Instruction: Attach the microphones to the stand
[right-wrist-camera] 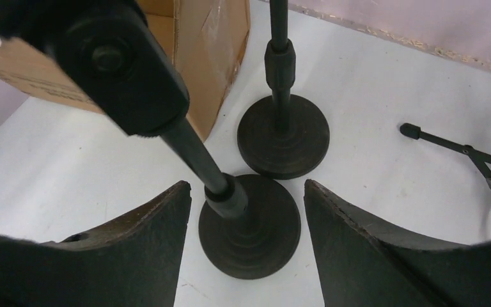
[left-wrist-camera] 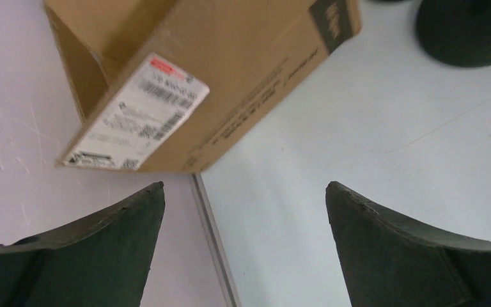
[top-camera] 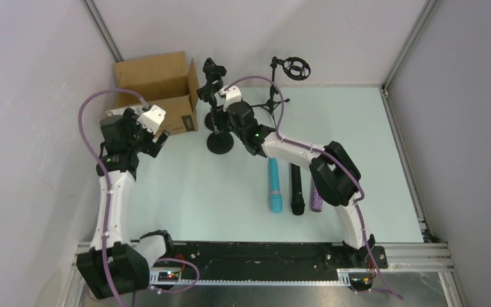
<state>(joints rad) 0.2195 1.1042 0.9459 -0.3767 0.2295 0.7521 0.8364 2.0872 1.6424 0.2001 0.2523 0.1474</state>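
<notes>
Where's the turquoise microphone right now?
In the overhead view the turquoise microphone lies flat on the table, right of centre. It is the leftmost of three lying side by side, with the black microphone right beside it.

left gripper [left-wrist-camera: 244,192] jaws wide apart over pale table [left-wrist-camera: 358,141], cardboard box [left-wrist-camera: 243,70] with white label [left-wrist-camera: 137,112] just ahead, round black stand base [left-wrist-camera: 467,32] top right

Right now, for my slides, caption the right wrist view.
Open jaws frame a round-base stand; second stand and cardboard box behind.
</notes>
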